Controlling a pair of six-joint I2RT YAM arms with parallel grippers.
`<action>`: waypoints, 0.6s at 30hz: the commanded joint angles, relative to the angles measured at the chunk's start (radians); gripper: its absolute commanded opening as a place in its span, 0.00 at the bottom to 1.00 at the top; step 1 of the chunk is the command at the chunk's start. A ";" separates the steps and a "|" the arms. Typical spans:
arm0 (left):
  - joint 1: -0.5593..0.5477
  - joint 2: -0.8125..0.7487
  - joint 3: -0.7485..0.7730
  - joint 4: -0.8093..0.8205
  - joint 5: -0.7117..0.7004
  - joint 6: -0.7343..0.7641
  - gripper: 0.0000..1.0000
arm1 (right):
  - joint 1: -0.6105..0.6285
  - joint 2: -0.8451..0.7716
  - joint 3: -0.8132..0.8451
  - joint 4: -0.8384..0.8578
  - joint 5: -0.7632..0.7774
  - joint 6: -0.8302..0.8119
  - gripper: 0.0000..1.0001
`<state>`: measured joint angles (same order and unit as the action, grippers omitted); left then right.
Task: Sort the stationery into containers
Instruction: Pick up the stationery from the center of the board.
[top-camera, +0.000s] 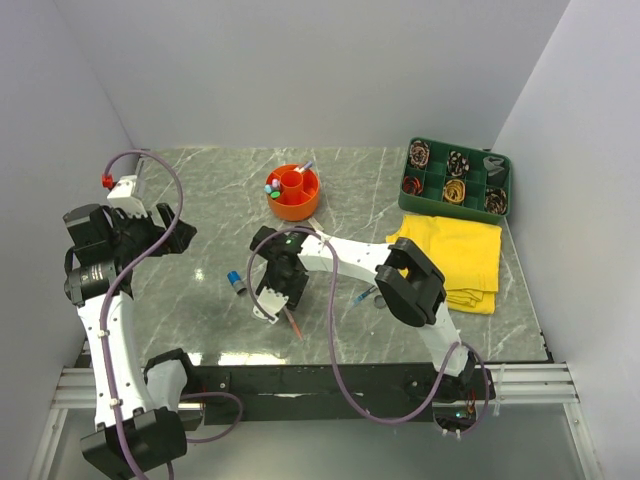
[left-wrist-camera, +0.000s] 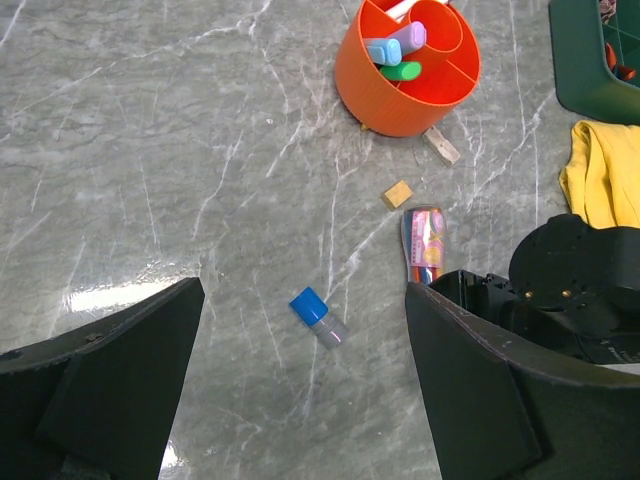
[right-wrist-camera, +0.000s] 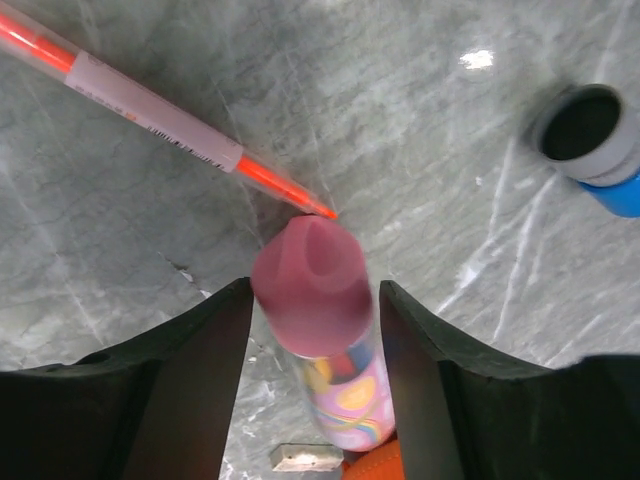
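A: Big stuff first?
B: Grey marble table (top-camera: 210, 200). Yellow cloth (top-camera: 455, 255) folded at the right side, green tray (top-camera: 440, 145) just behind it w/ dark round bits in its cells, can't tell what.
A: Orange organiser (left-wrist-camera: 400, 100)?
B: Back-centre, upright, markers w/ green + purple caps in the ring slots.
A: Arms?
B: Left gripper (top-camera: 178, 232) hangs over the left of the table, jaws wide apart, nothing between. Right gripper (right-wrist-camera: 315, 290) is down at mid-table, jaws either side of the pink tube (left-wrist-camera: 425, 240), v. close to its sides. Can't tell if they press it.
A: Tube where?
B: Lying on the table, in front of the organiser, cap end twd the wrist cam.
A: Small bits?
B: Red pen (right-wrist-camera: 150, 105) flat on the table, tip just beside the tube's cap. Blue cap (left-wrist-camera: 308, 304) on a short grey barrel, lying left of the tube, apart. Two erasers betw. organiser + tube: tan eraser (left-wrist-camera: 397, 194), pale eraser (left-wrist-camera: 440, 147) near the organiser base.
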<state>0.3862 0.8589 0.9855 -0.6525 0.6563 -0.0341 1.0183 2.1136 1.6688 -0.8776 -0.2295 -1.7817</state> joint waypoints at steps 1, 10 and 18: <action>0.010 -0.017 0.010 0.011 -0.001 0.010 0.89 | -0.006 0.016 0.029 -0.023 0.038 -0.028 0.60; 0.025 0.002 -0.005 0.039 0.028 -0.018 0.89 | -0.007 0.036 0.009 0.006 0.032 -0.009 0.27; 0.033 0.045 0.036 0.030 0.046 0.002 0.89 | -0.043 -0.058 0.147 -0.033 -0.082 0.116 0.00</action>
<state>0.4118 0.8894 0.9852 -0.6495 0.6750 -0.0425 1.0069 2.1342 1.6848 -0.8726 -0.2314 -1.7466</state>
